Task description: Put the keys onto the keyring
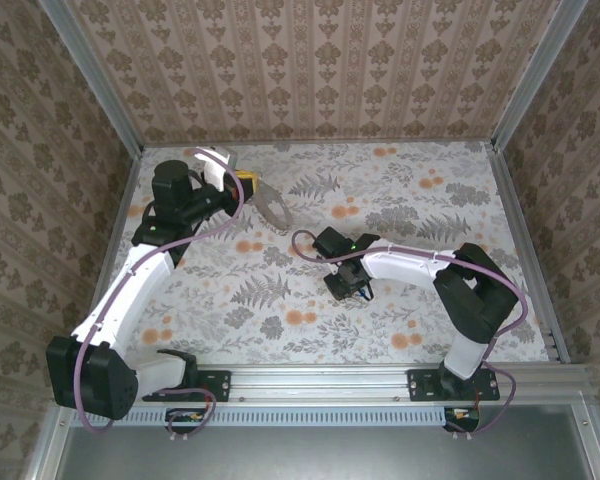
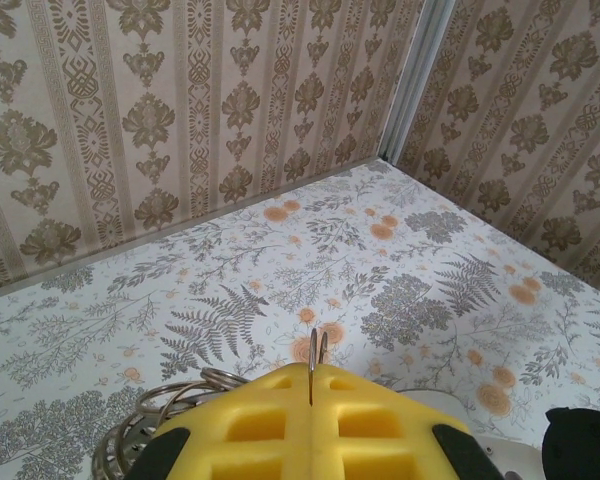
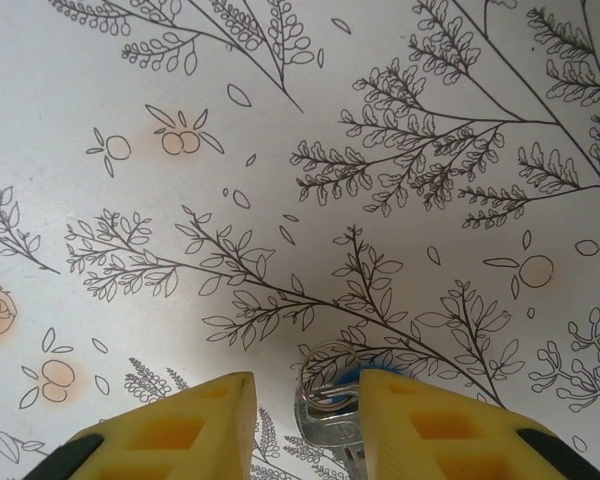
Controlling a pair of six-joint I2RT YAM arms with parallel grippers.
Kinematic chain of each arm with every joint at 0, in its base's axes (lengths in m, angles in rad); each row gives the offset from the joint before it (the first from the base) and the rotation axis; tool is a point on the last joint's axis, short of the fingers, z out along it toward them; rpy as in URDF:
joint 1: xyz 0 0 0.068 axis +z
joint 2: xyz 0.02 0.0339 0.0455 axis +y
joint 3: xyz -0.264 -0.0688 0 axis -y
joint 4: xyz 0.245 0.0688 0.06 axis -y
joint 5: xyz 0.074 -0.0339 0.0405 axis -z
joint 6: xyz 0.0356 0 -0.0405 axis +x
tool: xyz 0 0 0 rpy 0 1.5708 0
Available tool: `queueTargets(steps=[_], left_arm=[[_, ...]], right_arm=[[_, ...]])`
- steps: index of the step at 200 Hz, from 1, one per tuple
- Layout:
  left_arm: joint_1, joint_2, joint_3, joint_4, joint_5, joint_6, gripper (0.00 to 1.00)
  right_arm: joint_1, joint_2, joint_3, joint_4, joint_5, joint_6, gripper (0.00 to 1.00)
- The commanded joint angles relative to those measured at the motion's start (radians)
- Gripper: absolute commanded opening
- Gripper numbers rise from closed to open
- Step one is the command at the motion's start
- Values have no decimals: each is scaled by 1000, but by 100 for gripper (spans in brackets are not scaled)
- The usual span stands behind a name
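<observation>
From the top camera we see the left gripper (image 1: 248, 184) at the far left of the floral table (image 1: 410, 200). The keyring (image 1: 273, 210) hangs from its yellow tips, the metal chain trailing right and nearer. The right gripper (image 1: 348, 284) points down at the table near the middle, well apart from the left one. We can make out the key's blue head from here.

At the left wrist, the left gripper (image 2: 310, 385) is closed tight, its two yellow fingers (image 2: 250, 425) pressed together. The thin metal ring of the keyring (image 2: 312, 360) is pinched upright between them and sticks out past the tips. The chain's metal links bunch at the left side of this view, below the fingers.

At the right wrist, the right gripper (image 3: 308, 382) stands partly open just above the table. The key (image 3: 345, 380), with its blue head and a small wire loop, sits against the inner face of the finger on the right of this view. A clear gap separates it from the other finger (image 3: 180, 430), so we see no two-sided grip on it.
</observation>
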Motion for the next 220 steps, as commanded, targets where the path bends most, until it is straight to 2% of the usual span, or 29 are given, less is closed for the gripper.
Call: queueTargets(steps=[1,141,220], left_arm=[[5,-22,-5,66,20,-20,0],[10,-16,-8,72,25,-24,0],[10,-15,-11,76,25,-29,0]], right_arm=[[7,32,24,-47,27,-17,33],[5,57,42,-38,50,-11,27],[1,59,52,-45,59,-8,2]])
